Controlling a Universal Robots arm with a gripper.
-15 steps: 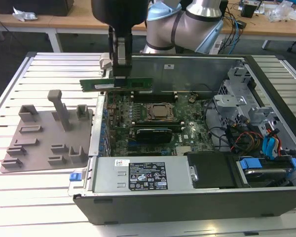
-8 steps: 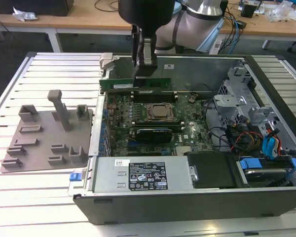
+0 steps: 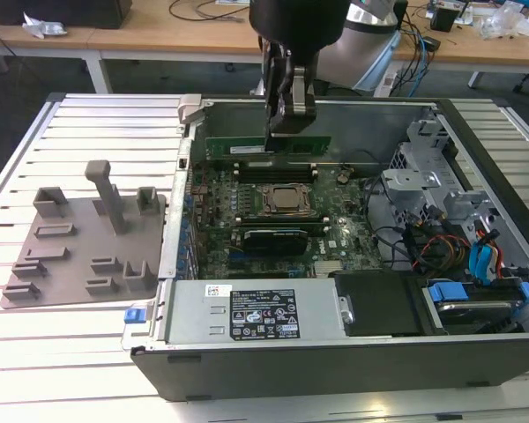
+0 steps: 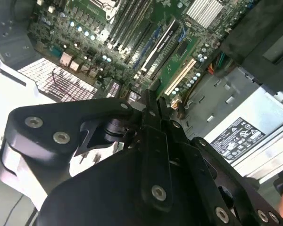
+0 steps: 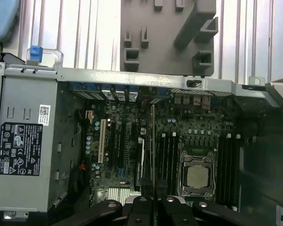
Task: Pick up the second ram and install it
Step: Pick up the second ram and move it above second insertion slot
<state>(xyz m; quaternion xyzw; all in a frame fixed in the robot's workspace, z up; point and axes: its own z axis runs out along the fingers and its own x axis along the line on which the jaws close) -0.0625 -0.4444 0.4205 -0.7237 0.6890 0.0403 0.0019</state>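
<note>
Firmly shut, as to the gripper [image 3: 283, 132]: pinched from above on the top edge of the ram [image 3: 247, 148], near the stick's middle. Held level, long side running across the exterior view, white label outward, up inside the open case [image 3: 335, 366] and over the board [image 3: 247, 207]. Set in that view against the far wall, above the socket [image 3: 286, 201] in the picture; no telling the slot beneath, nor any contact below. Seen in the first wrist view with the ram [image 5: 153, 146] edge-on as a thin line, running out from the gripper [image 5: 153, 203], parallel to the slots beside the socket [image 5: 198, 176]. Just beside the socket in the exterior view, on its near side, a black card [image 3: 273, 238] standing in the board. Farther out, a grey power supply [image 3: 194, 313] along the near wall, with blue and orange cables [image 3: 476, 260] toward the exterior view's right. Outside the case, toward the exterior view's left, a grey tray [image 3: 70, 264] with upright posts, flat on the slatted table [image 3: 97, 123], just beside the case. Beyond the table, wooden desks [image 3: 159, 31].
</note>
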